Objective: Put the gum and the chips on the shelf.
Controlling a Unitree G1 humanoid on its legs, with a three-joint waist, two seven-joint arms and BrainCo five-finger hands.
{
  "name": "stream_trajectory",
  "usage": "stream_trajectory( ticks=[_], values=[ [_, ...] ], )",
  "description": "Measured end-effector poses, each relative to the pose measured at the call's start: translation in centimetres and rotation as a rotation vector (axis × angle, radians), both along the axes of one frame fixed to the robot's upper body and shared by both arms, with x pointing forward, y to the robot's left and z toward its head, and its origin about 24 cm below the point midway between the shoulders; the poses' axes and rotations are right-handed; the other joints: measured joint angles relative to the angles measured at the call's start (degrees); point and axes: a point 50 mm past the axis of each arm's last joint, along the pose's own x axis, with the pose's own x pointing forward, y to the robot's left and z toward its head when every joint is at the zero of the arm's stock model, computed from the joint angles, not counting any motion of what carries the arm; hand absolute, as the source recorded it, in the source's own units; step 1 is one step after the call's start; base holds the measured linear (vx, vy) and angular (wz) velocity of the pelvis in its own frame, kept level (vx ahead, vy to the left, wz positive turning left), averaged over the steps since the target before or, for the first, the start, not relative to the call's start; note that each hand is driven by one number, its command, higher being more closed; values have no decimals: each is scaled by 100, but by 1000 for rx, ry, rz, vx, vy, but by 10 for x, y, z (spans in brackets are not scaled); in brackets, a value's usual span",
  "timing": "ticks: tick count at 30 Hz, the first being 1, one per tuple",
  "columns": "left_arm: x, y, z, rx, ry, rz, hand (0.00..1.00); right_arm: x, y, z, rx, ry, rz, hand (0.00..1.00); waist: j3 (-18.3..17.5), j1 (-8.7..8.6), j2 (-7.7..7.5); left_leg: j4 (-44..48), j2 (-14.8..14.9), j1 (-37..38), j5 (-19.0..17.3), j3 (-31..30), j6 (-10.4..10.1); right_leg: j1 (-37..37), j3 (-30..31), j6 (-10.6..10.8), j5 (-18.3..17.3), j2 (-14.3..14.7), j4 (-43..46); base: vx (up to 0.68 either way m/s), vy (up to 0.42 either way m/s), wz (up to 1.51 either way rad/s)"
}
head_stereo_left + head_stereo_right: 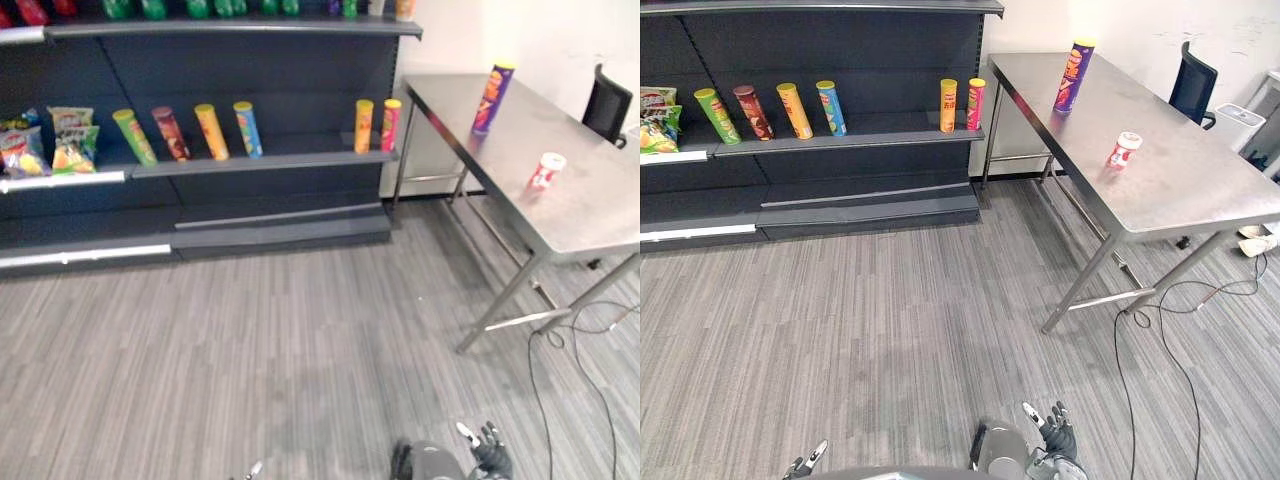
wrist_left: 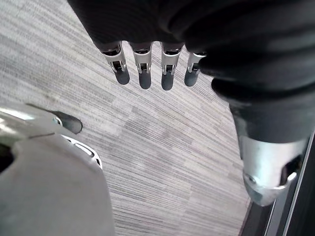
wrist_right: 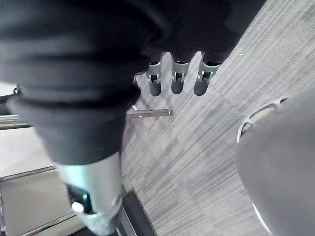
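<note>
On the left, a dark shelf, its middle board stocked with snack bags at the left end and a row of tall chip cans standing along it. Bare board between the blue can and the yellow-and-pink pair, so room there for more.

Low by the near edge of the floor, the left hand: fingers straight and slack, holding nothing. To its right, the right hand: likewise loose, fingers relaxed, empty. Both well apart from shelf and tabletop alike.

On the right, a steel tabletop carrying both task things. Purple chips can upright toward the far end. Gum tub nearer, red and white, standing well apart from the can. Black chair behind the far side.

Judging by looks, chips can light, stiff yet probably crushable, smooth-sided and tall, hence easy to tip. Best wrapped round the middle of the barrel, thumb opposite fingers, with a modest squeeze. Gum tub small, light, probably hard plastic and a little slick. Best pinched across the body below the white lid, never by the lid alone. Nothing lifted yet, and a walk over to the tabletop needed first.
</note>
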Motion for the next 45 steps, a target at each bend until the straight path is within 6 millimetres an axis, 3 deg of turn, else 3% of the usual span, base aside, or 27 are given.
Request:
stream_trajectory(
  ticks=[2, 3, 4, 5, 8, 9, 12, 13, 14, 16, 17, 20, 22, 23, 24, 26, 28, 33, 36, 37, 38, 39, 40, 41, 42, 44, 45],
  values=[
    [6, -1, 1, -14, -33, 25, 0, -2, 3, 1, 3, -8, -8, 0, -6, -10, -19, 132, 54, 197, -308, -128, -272, 45, 213, -23, 349, 32, -459, 587, -254, 37],
    [6, -8, 0, -34, -36, 35, 0, -2, 0, 2, -2, -11, -20, 0, -18, -14, 57, 118, 192, 361, -387, -208, -356, 101, 164, -172, 908, 58, -267, 799, -341, 53],
    [15, -21, -1, -62, -55, 19, 0, 3, -8, 5, -30, -26, -25, 0, -31, -26, 300, 121, 431, 464, -333, -194, -468, 47, -6, -440, 655, 198, 175, 685, -286, 42],
    [21, -30, -1, -83, -80, 11, 0, 7, -11, 6, -39, -29, -21, 0, -63, -1, 427, 135, 533, 512, -113, -163, -640, 34, -78, -543, 517, 221, 473, 660, -285, 31],
    [31, -33, 1, -102, -121, -9, 0, 10, -9, 6, -41, -21, 6, 0, -71, -2, 383, 451, 607, 567, 794, -154, -712, 176, -109, -677, 50, 202, 949, 573, -291, 8],
    [31, -33, 1, -105, -123, 2, 0, 10, -9, 6, -40, -17, 10, 0, -73, -3, 383, 673, 639, 516, 922, -146, -714, 258, -105, -707, -11, 235, 938, 470, -202, -17],
    [36, -31, 3, -113, -153, 59, 0, 10, -8, 6, -38, -17, 18, 0, -69, -15, 409, 3241, 1052, -516, 1750, -222, -582, 810, -19, -659, -493, 465, 615, 423, -152, -31],
    [38, -28, 4, -112, -171, 92, 0, 10, -9, 6, -40, -14, 22, 0, -48, 11, 405, 4427, 1337, -1065, 1755, -239, -590, 1019, 65, -723, -585, 593, 481, 323, -51, -43],
    [39, -25, 5, -108, -184, 90, 0, 9, -8, 5, -37, -6, 25, 0, -39, 10, 404, 5223, 1484, -1498, 1361, -211, -579, 1311, 121, -763, -689, 646, 367, 313, -35, -34],
    [41, -24, 6, -110, -201, 70, 0, 2, -6, 3, -26, 18, 18, 0, -11, 19, 327, 5425, 1497, -1859, 825, -96, -493, 1807, 140, -683, -715, 606, 156, 280, -4, -11],
    [40, -23, 6, -113, -208, 73, 0, -1, -4, 1, -20, 28, 16, 0, -14, 37, 293, 5267, 1486, -1931, 695, -7, -478, 1932, 161, -636, -739, 570, 111, 273, 33, -16],
    [39, -20, 8, -119, -238, 66, 0, -2, 0, 1, -3, 24, 13, 0, -12, 125, 183, 3517, 1286, -2158, 464, 445, -352, 2346, 326, -410, -939, 277, -11, 285, 156, -18],
    [35, -22, 7, -122, -231, 43, 0, -5, -3, 0, 0, 27, 9, 0, -29, 126, 201, 1166, 883, -2039, 807, 389, -376, 2430, 397, -101, -1139, 59, 68, 253, 265, -8],
    [32, -23, 6, -125, -224, 50, 0, -6, -4, 0, -1, 30, 10, 0, -15, 165, 253, 758, 839, -1987, 1239, 320, -429, 2483, 504, 7, -1209, 46, 76, 300, 338, -27],
    [30, -17, 6, -115, -219, 57, 0, -8, -1, -2, 15, 42, 16, 0, -74, 245, 239, 711, 671, -1909, 1371, 392, -386, 2568, 684, 23, -1231, -29, -43, 331, 325, -28],
    [33, -11, 8, -101, -228, 45, 0, -5, 10, -2, 50, 28, 36, 0, -136, 262, -15, 839, 504, -1963, 1135, 479, -311, 2584, 1012, 8, -1201, -76, -127, 336, 184, -9],
    [35, -6, 9, -92, -232, 29, 0, -3, 17, -3, 72, 26, 35, 0, -181, 273, -142, 1116, 419, -2044, 922, 552, -244, 2637, 1151, 106, -1023, -148, -316, 364, 168, -8],
    [29, -14, 4, -109, -162, -40, 0, -1, 11, -6, 42, 65, 58, 0, -420, 252, -25, 933, 142, -1543, 840, 739, -68, 2738, 1501, 138, -475, -361, -270, 248, 171, -31],
    [31, -19, 3, -86, -122, -159, 0, -7, 0, -6, 23, 78, 26, 0, -477, 142, 24, 331, -129, -1074, 719, 740, 49, 1891, 1555, 36, -392, -556, 1607, 193, 168, -4],
    [31, -19, 3, -80, -116, -183, 0, -8, -2, -5, 17, 78, 23, 0, -456, 111, 15, 182, -221, -862, 689, 751, 101, 1440, 1470, -58, -88, -741, 2589, 171, 142, 7],
    [32, -18, 3, -69, -111, -208, 0, -14, -3, -7, 18, 92, 15, 0, -415, 33, 110, 100, -295, -638, 592, 756, 208, 1170, 1271, -100, 51, -953, 3353, 164, 119, 10],
    [31, -18, 3, -65, -107, -209, 0, -13, -3, -6, 20, 86, 7, 0, -370, -1, 32, 97, -301, -560, 500, 759, 259, 1055, 1159, -159, -66, -998, 3616, 185, 75, 7],
    [30, -19, 3, -65, -99, -213, 0, -9, -5, -5, 14, 78, 17, 0, -385, -25, 103, 63, -271, -399, 491, 771, 231, 854, 819, -193, -496, -1022, 3891, 217, 57, -6],
    [29, -20, 2, -72, -85, -226, 0, -6, -4, -5, 18, 70, 15, 0, -371, -31, 135, -31, -184, -262, 487, 851, 209, 706, 395, -183, -821, -933, 3757, 184, 41, -10],
    [28, -21, 1, -72, -80, -229, 0, -6, -5, -4, 17, 66, 14, 0, -375, -29, 148, -71, -144, -220, 504, 908, 180, 653, 215, -189, -876, -861, 3530, 229, 8, -10],
    [30, -20, 2, -64, -82, -226, 0, -5, -3, -4, 21, 62, 11, 0, -320, -19, 126, -103, -9, -42, 566, 1035, 90, 619, -331, -148, -837, -631, 2355, 259, -80, -17],
    [30, -18, 2, -57, -84, -216, 0, -2, -1, -4, 24, 55, 15, 0, -275, -16, 89, -107, 41, 52, 577, 1116, 65, 638, -647, -118, -602, -517, 1376, 256, -141, -25]
  ],
)
